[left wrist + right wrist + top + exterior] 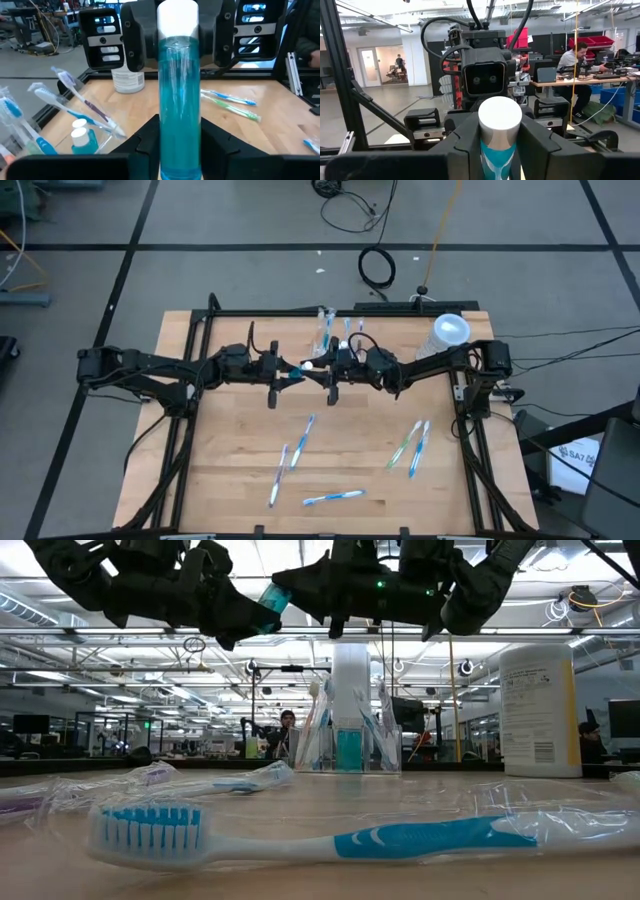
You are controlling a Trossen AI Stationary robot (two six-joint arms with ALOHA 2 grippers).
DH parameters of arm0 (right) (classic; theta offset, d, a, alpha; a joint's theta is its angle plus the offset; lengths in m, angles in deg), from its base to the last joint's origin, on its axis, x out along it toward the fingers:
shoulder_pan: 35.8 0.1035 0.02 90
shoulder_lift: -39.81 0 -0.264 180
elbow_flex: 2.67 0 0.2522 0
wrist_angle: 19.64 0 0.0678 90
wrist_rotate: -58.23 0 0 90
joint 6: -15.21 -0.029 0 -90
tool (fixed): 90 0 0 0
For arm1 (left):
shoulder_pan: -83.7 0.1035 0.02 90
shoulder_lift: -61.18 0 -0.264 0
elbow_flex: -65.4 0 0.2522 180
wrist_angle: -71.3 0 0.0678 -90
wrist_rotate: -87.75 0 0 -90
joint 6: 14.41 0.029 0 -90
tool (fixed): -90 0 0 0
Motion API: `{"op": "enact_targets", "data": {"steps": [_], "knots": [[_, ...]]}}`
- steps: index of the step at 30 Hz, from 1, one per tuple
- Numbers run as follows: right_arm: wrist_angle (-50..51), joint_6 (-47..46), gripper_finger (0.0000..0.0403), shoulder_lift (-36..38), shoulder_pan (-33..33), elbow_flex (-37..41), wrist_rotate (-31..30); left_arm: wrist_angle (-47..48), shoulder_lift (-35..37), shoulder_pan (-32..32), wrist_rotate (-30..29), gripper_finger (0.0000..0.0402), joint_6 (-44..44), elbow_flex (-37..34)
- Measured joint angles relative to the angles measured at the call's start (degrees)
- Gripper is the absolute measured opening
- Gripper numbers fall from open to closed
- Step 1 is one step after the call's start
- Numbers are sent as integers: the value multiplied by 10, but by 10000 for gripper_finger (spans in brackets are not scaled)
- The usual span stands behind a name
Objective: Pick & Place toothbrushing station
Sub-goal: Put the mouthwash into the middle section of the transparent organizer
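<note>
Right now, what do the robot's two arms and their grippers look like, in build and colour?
Both arms are matte black, jointed, with black cables looping over them. The left gripper and the right gripper have tapering black fingers. Facing the right wrist camera, the left arm's black camera box has two round lenses.

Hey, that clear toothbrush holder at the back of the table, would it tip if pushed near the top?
Probably light: the holder looks like thin clear plastic. The toothbrushes standing in it lean out above its rim, so a high push could well tip it. Its smooth walls may be slippery.
</note>
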Motion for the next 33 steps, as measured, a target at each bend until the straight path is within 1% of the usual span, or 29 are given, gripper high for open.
{"op": "enact_targets", "data": {"steps": [4, 8, 12, 15, 20, 22, 24, 27, 29, 31, 33], "knots": [[2, -9, 90, 0, -2, 0, -1, 1, 0, 0, -15, 134, -6, 0], [20, -10, 100, 0, -5, 0, -2, 16, 0, 0, -37, 174, -6, 0], [51, 4, 97, 0, -15, 0, -14, 42, 0, 0, -73, 205, -15, 0], [81, 3, 92, 1, -24, 0, -36, 77, 0, 0, -110, 218, -31, 0], [96, 2, 96, 10, -31, 0, -33, 165, 0, 0, -175, 223, -99, 0], [121, 10, 97, 23, -31, 0, -36, 192, 0, 0, -185, 223, -127, 0], [152, 29, 95, 35, -31, -1, -63, 216, 0, 0, -185, 223, -151, 0], [247, 46, 95, 61, -32, 0, -133, 247, 0, -1, -180, 223, -170, 0], [287, 47, 95, 69, -32, 0, -181, 261, 0, -2, -178, 223, -177, 0], [320, 48, 95, 78, -32, 0, -222, 267, 0, -2, -178, 223, -187, 0], [335, 49, 95, 80, -32, 0, -251, 266, 0, -3, -178, 223, -189, 0]]}}
